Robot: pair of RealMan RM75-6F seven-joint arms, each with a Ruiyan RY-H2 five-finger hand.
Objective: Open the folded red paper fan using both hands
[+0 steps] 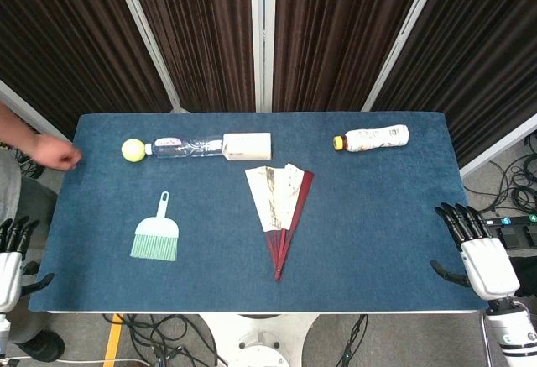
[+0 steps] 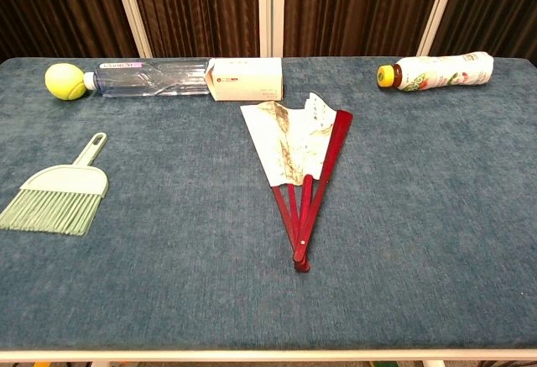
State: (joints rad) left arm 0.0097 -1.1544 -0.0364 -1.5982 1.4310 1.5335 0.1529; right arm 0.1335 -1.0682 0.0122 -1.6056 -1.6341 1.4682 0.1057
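Note:
The paper fan (image 1: 280,205) (image 2: 298,155) lies flat near the middle of the blue table, partly spread. It has red ribs, a cream printed leaf, and its pivot toward the front edge. My left hand (image 1: 10,254) hangs beside the table's left front corner, fingers apart, holding nothing. My right hand (image 1: 475,251) hovers off the right front corner, fingers spread and empty. Both hands are far from the fan. The chest view shows neither hand.
A mint hand brush (image 1: 156,234) (image 2: 60,195) lies front left. Along the back are a tennis ball (image 1: 132,149), a clear bottle (image 1: 186,145) and a cream carton (image 1: 247,145). A drink bottle (image 1: 372,138) lies back right. A person's hand (image 1: 52,152) rests at the table's left edge.

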